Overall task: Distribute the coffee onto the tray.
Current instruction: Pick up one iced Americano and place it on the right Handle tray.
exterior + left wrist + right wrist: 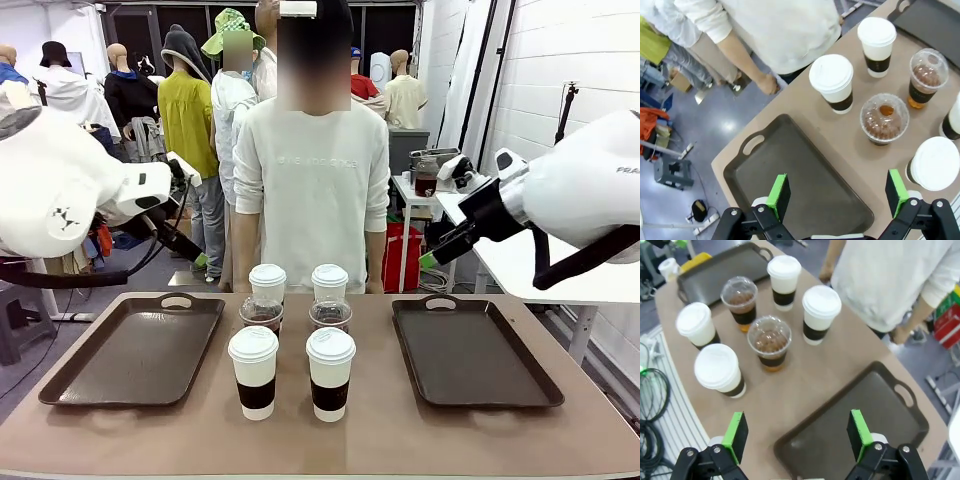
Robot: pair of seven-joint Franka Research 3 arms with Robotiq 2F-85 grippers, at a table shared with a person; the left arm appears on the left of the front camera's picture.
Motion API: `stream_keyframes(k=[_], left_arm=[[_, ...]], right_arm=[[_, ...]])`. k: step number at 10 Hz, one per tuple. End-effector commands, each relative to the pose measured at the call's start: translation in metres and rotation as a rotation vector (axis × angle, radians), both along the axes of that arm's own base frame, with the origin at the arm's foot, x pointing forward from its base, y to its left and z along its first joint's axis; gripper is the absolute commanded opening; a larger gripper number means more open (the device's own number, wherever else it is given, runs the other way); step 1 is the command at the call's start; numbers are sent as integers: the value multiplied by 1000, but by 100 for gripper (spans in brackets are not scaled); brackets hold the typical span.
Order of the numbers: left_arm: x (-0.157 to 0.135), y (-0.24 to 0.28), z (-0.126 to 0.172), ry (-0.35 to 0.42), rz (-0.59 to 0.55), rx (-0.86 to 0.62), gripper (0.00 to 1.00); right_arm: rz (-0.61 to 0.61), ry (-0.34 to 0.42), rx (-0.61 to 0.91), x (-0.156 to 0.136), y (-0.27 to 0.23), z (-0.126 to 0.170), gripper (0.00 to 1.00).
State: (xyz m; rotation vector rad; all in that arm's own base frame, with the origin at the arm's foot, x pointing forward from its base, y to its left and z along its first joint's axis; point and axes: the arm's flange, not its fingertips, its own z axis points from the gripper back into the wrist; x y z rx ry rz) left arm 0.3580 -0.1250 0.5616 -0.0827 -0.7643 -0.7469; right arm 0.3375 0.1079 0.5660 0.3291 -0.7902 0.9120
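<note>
Counting six coffee cups (pixel 330 373) upright at the middle of the light brown table (pixel 330 445), set in three rows of two. Finding four tall white-lidded paper cups with black bands (pixel 254 372): two in the row nearest the table's robot-side edge, two in the row nearest its far edge. Finding two clear plastic cups with dome lids (pixel 261 314), dark brown liquid inside, in the row between, close against the paper pairs. Counting two dark brown rectangular trays with handle cut-outs: left tray (pixel 135 350) on the table's left part, right tray (pixel 470 352) on its right part, all six cups on the table top between them and apart from both. Hovering above the table's left part, over the left tray, left gripper (pixel 837 194), green pads (pixel 779 195) spread wide, gripping nothing. Hovering above the table's right part, right gripper (pixel 797 434), pads likewise wide apart and gripping nothing. Standing just behind the table's far edge, one person in a white top (pixel 315 190), arms hanging down.
</note>
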Motion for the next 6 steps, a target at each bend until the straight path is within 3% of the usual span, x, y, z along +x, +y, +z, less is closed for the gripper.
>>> stream_keyframes(k=[1, 3, 6], left_arm=[[-10, 18, -2, -17, -87, -71, 100], [-20, 29, 4, -20, -152, -165, 100], [-28, 42, 8, -33, -113, -213, 100]], right_arm=[[76, -18, 70, 1, -8, -4, 100], [102, -36, 104, 2, -9, -3, 100], [105, -56, 112, 5, -9, -5, 100]])
